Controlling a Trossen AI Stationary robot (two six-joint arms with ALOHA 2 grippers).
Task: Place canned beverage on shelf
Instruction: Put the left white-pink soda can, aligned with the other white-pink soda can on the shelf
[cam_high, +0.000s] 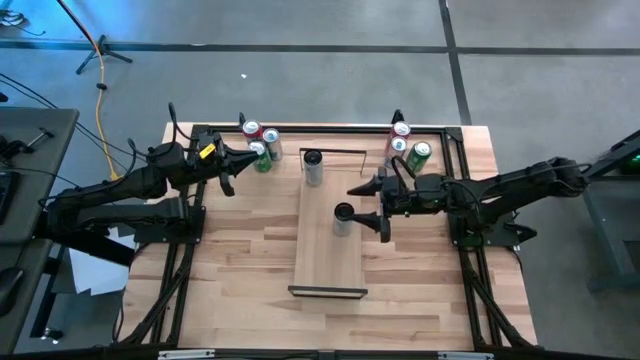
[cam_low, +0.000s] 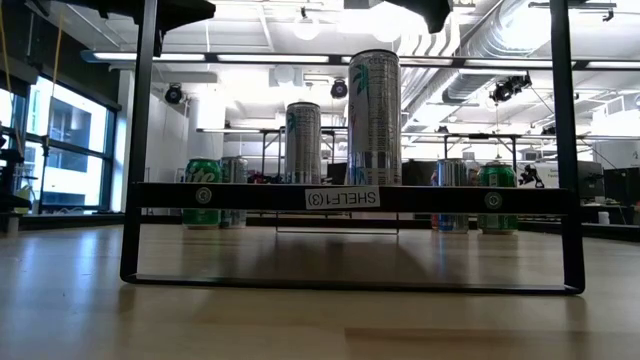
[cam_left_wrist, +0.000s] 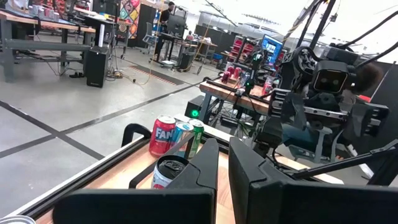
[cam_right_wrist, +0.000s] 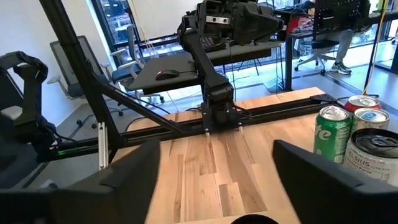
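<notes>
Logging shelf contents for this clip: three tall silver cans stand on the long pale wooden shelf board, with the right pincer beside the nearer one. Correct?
Not quite: two tall silver cans stand on the long pale wooden shelf board, not three, as the high view shows. The right pincer is beside the nearer one.

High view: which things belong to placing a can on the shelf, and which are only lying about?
Job: shelf; near can on it; open right gripper at that can; far can, also standing on the shelf.
Lying about: left can cluster; right can cluster; left gripper, waiting shut.
</notes>
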